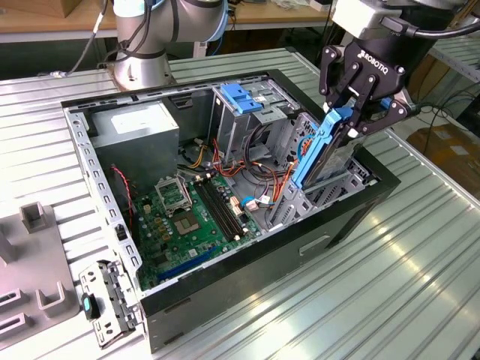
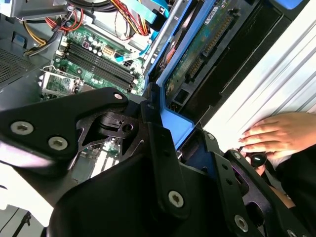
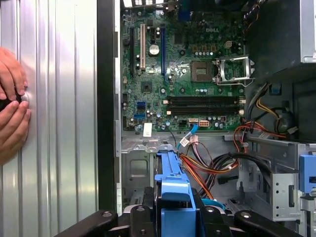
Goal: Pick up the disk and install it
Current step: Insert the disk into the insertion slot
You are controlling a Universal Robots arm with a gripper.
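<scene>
At one end of the case (image 1: 247,274), fingers (image 1: 339,91) clamp the tilted disk (image 1: 319,146), its lower end hidden inside. A hand (image 2: 274,133) rests on the desk (image 1: 390,285) beside it.

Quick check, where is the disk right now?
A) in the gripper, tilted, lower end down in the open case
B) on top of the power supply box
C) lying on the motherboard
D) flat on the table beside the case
A: in the exterior view the gripper is shut on the upper end of the disk, which leans with its lower end inside the open case.
</scene>
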